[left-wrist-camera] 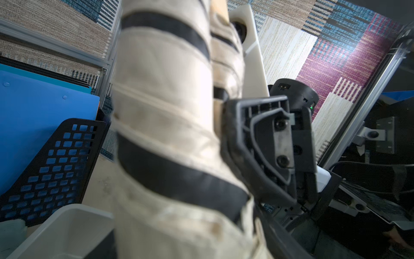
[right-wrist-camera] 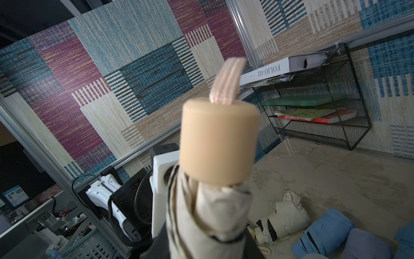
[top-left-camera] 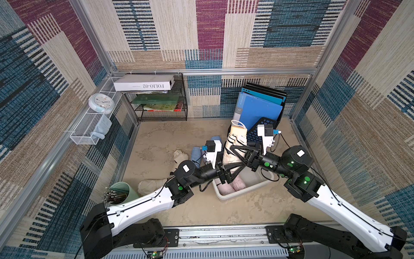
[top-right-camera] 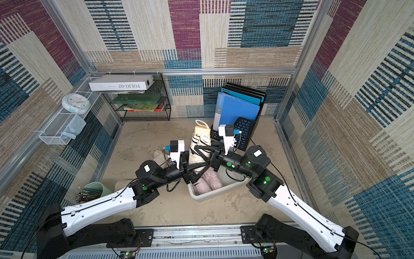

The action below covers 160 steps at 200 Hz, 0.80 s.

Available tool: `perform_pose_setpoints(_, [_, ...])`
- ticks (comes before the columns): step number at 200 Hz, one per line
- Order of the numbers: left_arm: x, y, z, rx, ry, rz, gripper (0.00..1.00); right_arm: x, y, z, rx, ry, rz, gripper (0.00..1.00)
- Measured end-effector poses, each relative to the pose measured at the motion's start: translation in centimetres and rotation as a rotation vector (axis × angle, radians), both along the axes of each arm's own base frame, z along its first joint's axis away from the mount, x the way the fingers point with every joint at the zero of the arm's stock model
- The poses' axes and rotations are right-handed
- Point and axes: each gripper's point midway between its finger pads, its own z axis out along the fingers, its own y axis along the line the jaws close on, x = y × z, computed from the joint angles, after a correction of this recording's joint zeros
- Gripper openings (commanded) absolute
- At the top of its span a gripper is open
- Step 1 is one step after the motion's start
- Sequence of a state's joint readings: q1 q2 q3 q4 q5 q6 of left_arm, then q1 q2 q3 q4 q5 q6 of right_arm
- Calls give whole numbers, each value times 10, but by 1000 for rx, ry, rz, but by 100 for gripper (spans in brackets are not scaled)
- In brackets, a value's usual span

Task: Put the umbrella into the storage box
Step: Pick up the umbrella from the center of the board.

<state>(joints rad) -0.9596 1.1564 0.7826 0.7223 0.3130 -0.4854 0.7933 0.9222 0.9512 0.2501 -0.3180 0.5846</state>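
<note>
Umbrella point(top-left-camera: 235, 139) pinched by right fingers point(top-left-camera: 243, 148), left fingers point(top-left-camera: 233, 167) spread; sandy tabletop point(top-left-camera: 156, 143), patchwork walls point(top-left-camera: 210, 27)

Both arms wore the same livery: glossy white forearm shells on the left arm point(top-left-camera: 139, 201) and the right arm point(top-left-camera: 349, 208), each traced by a thin black cable point(top-left-camera: 349, 212) clipped along it. The joints were black drum housings marked with round green dots point(top-left-camera: 306, 179) and small white labels point(top-left-camera: 186, 167). Each wrist bore a white camera bracket point(top-left-camera: 262, 132) with a blue plug point(top-left-camera: 276, 131). The fingers point(left-wrist-camera: 257, 112) were black ribbed trusses, their metal plates fixed by two screws point(left-wrist-camera: 281, 123).
</note>
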Motion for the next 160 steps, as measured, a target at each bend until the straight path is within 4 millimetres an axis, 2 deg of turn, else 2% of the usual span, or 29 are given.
perform_pose_setpoints(25, [-4, 6, 6, -10, -28, 10, 100, 9, -2, -13, -35, 45, -46, 7])
perform_pose_setpoints(71, [0, 13, -5, 23, -21, 61, 99, 21, -11, -19, -64, 78, -135, 0])
perform_pose_setpoints(94, [2, 18, -9, 41, -22, 87, 100, 25, -17, -22, -78, 89, -177, 0])
perform_pose_setpoints(160, [0, 35, -31, 128, 5, 140, 99, 38, -53, -36, -198, 155, -371, 0])
